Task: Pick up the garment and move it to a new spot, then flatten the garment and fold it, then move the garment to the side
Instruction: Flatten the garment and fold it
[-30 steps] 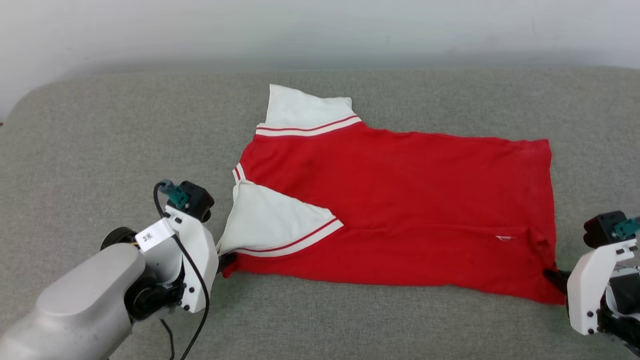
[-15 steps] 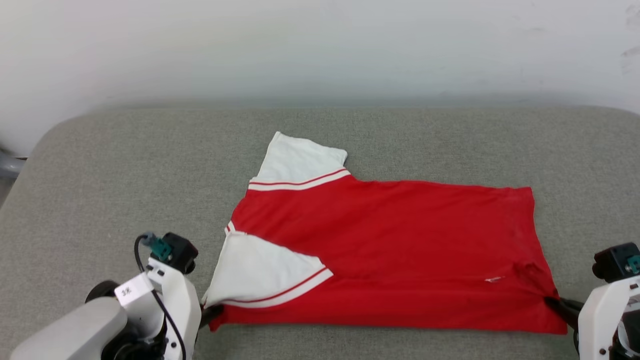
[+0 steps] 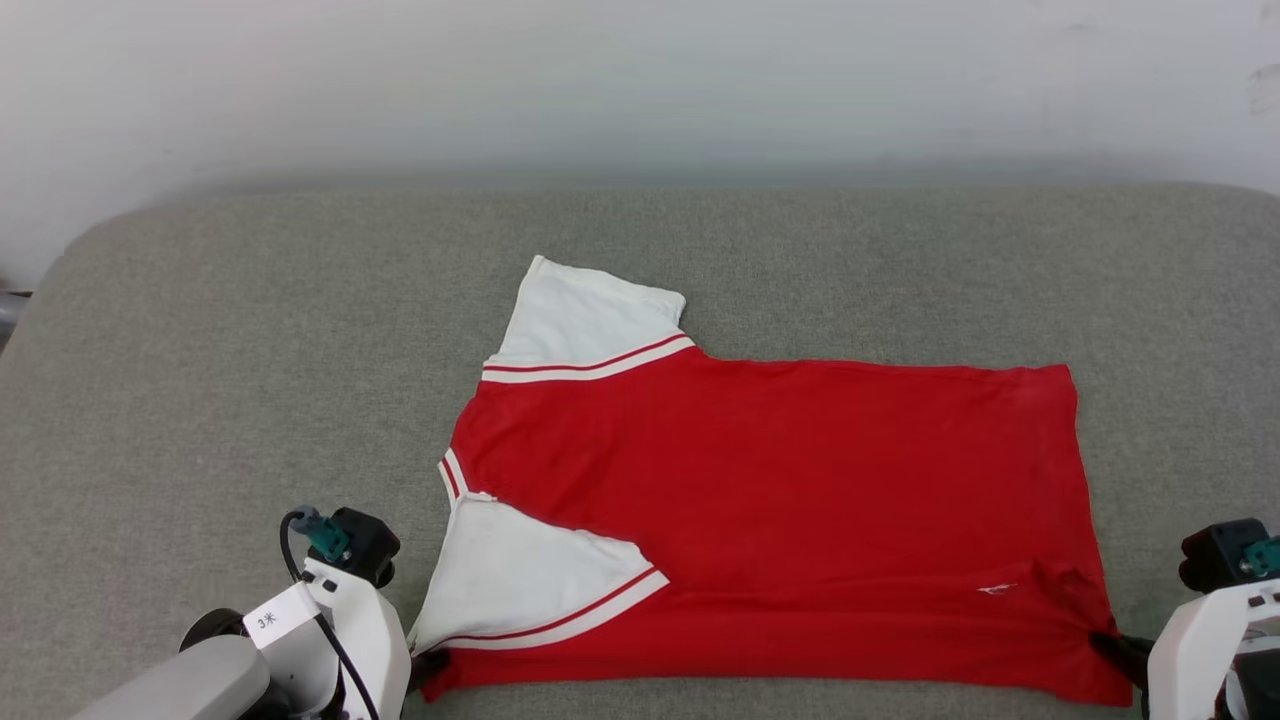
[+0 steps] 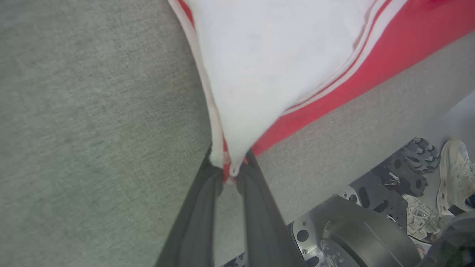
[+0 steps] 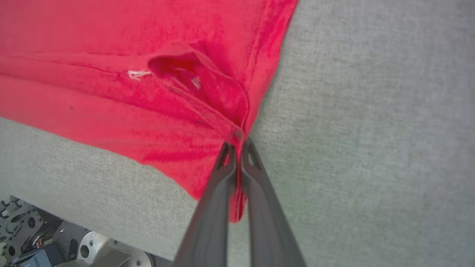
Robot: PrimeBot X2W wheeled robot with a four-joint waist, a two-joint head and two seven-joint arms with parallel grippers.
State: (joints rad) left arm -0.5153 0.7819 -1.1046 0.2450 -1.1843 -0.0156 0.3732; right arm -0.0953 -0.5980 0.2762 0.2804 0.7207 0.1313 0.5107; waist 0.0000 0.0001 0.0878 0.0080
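Note:
The garment [image 3: 780, 500], a red jersey with white striped-trim sleeves, lies spread flat on the grey cushioned surface [image 3: 250, 350], its near sleeve folded over the body. At its near-left corner my left gripper [image 3: 432, 665] is shut on the cloth; in the left wrist view its fingertips [image 4: 230, 174] pinch the garment [image 4: 267, 66] where the white sleeve meets red. My right gripper [image 3: 1108, 645] is shut on the near-right hem corner. The right wrist view has its tips [image 5: 237, 146] clamped on a bunched fold of the garment [image 5: 111, 96], near a small white logo.
A pale wall [image 3: 640, 80] rises behind the surface. The surface's near edge runs just under the garment; below it the left wrist view shows my dark wheeled base [image 4: 356, 230] and a person's pale shoes [image 4: 458, 174] on the floor.
The head camera has tilted and shifted, so the whole picture moved. Both grippers keep their hold on the garment's near corners, and the garment now lies closer to the surface's near edge.

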